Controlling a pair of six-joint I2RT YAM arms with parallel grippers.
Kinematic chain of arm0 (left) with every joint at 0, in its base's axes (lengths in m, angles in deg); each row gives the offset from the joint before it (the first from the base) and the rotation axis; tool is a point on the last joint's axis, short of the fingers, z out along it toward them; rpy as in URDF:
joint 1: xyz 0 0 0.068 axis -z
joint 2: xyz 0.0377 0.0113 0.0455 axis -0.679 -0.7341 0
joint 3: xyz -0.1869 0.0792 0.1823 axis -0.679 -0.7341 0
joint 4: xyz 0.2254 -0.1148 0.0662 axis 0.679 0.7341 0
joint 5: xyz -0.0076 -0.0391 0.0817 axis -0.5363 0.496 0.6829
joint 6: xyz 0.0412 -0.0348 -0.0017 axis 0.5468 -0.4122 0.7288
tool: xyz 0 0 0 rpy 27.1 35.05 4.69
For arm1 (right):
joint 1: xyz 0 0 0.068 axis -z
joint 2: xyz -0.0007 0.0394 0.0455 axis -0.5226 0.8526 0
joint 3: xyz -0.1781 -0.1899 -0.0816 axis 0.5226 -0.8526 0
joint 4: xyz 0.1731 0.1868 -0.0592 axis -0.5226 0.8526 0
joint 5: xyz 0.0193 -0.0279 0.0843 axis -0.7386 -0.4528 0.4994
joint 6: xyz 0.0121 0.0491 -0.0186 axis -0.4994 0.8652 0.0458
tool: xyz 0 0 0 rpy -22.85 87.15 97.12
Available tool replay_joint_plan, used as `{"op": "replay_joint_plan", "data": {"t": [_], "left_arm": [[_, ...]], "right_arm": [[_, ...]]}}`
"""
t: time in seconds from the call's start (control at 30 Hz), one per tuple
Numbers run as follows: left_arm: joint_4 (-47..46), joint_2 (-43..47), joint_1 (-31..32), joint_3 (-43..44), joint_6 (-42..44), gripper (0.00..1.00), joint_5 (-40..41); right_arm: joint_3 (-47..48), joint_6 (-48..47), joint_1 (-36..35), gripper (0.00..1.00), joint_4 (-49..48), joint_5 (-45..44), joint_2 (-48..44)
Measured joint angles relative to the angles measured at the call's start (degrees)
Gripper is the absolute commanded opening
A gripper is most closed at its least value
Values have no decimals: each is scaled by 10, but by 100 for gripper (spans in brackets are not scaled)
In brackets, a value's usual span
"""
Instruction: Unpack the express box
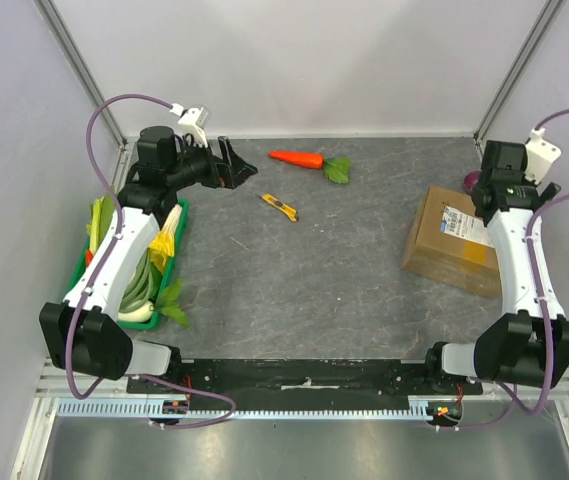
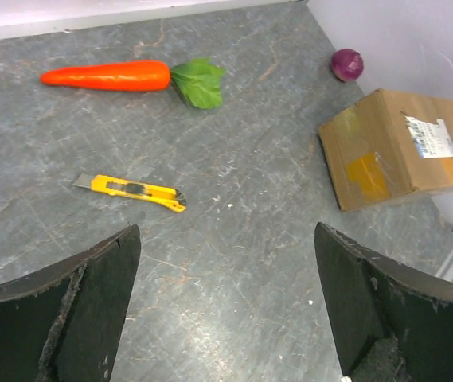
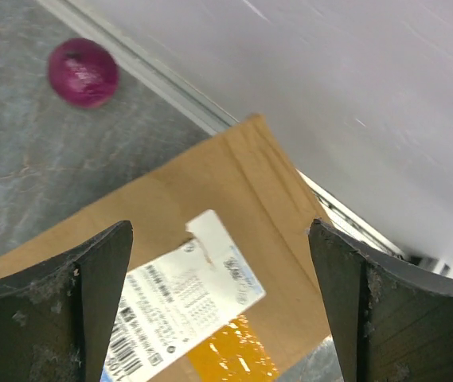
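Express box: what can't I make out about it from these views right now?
- Top external: the right arm covers the right side of the express box and part of its label.
- Right wrist: fingers and the bottom edge cut off the box's near part; label print too small to read.
- All views: contents hidden, box closed.

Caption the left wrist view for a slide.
Open left pincer facing a yellow box cutter, a carrot, a purple onion and the closed cardboard box.

Lab cell, white panel walls [image 1: 314, 60]
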Motion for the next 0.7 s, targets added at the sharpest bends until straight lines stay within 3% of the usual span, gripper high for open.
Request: {"op": "replay_joint_plan", "data": {"t": [0.43,0.7], "left_arm": [[-24,-51,-2,3,-61,89,-82],[-28,-85,-2,18,-79,88,-106]], "right_arm": [[-84,114,131,94,31,-45,-64],[-151,173,173,63,27,-38,-74]]}}
